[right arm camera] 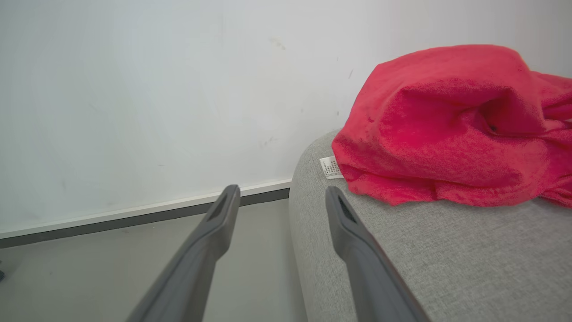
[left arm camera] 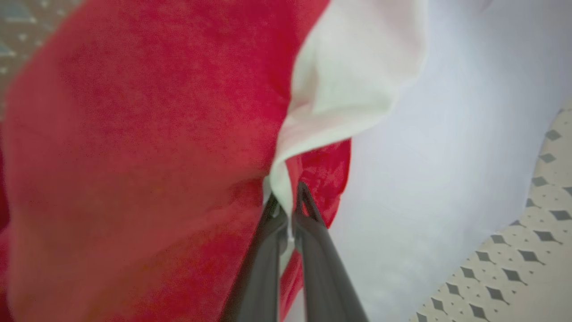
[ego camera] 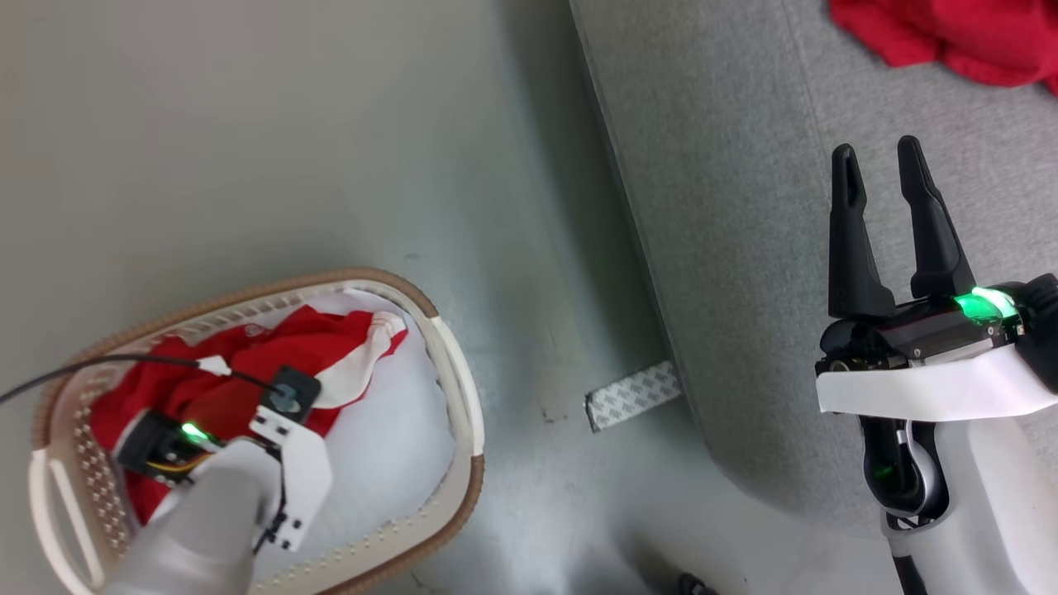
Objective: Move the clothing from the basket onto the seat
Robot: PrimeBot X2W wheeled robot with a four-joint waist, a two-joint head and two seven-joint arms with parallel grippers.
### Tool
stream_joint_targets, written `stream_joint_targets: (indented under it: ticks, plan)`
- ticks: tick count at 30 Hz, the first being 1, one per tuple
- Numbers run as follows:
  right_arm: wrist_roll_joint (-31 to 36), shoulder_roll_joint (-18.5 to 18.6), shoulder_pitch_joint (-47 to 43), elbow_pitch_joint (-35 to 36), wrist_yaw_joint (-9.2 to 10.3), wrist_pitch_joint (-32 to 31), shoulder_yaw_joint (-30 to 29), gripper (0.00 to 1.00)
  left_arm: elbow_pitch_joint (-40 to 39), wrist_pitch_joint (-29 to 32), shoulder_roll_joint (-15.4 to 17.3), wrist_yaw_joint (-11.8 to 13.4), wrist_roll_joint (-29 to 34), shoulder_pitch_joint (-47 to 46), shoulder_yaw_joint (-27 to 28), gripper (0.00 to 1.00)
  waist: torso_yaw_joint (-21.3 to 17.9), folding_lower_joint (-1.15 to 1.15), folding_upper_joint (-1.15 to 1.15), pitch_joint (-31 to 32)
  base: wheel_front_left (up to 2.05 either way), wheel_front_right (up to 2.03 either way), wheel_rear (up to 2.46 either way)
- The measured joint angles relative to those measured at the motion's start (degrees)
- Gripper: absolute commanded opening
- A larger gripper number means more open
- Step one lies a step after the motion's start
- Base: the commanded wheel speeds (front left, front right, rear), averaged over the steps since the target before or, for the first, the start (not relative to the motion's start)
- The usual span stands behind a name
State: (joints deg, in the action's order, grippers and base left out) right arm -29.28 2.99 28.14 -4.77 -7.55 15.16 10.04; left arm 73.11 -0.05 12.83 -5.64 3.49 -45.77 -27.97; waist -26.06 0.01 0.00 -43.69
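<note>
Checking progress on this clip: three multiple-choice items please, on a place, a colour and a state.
1. Where does the labelled red garment lie? A on the floor; B on the seat; C over a forearm.
2. The banded garment in the basket: what colour is its band? A white; B blue; C yellow.
3. How do the left jaws stand? A wide open; B shut on nothing; C shut on the banded garment.
Key: 1 B, it sits on grey upholstery; 2 A, white band shows against red; 3 C, fabric is pinched between them.

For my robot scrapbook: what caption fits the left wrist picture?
Left gripper shut on the red-and-white garment inside the basket.
</note>
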Motion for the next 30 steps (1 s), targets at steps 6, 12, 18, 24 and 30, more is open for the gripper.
stream_joint_targets:
  ticks: [6,12,18,24,30]
  plan:
    - [2.0,-0.1,-0.2,-0.9,0.0,0.0,-0.8,1.0,0.1,-3.7,-3.4,0.0,-2.0,1.9,0.6,0.0,1.3,0.0,0.0,4.6,0.0,0.0,0.0]
    - [4.5,0.4,-2.9,-2.4,0.0,0.0,-1.9,1.0,-0.1,-9.7,-7.8,-0.9,-5.1,5.2,1.0,0.0,3.6,-0.01,0.0,11.9,0.0,0.0,0.0]
    - [4.6,2.8,-7.0,-4.3,0.0,0.0,-2.4,1.0,-2.5,-13.6,-9.7,-1.7,-10.7,9.6,1.4,0.0,7.1,-0.01,0.0,20.7,0.0,0.0,0.0]
    - [4.0,5.0,-12.5,-6.3,0.0,0.0,-2.6,1.0,-14.4,-14.7,-10.0,-1.8,-23.7,16.9,-6.0,0.0,11.1,-0.02,0.0,29.7,0.0,0.0,0.0]
    - [3.5,6.3,-17.0,-7.2,0.0,0.0,-2.3,1.0,-22.8,-14.9,-10.0,-1.8,-32.0,17.3,-8.8,0.0,16.0,-0.03,0.0,36.8,0.0,0.0,0.0]
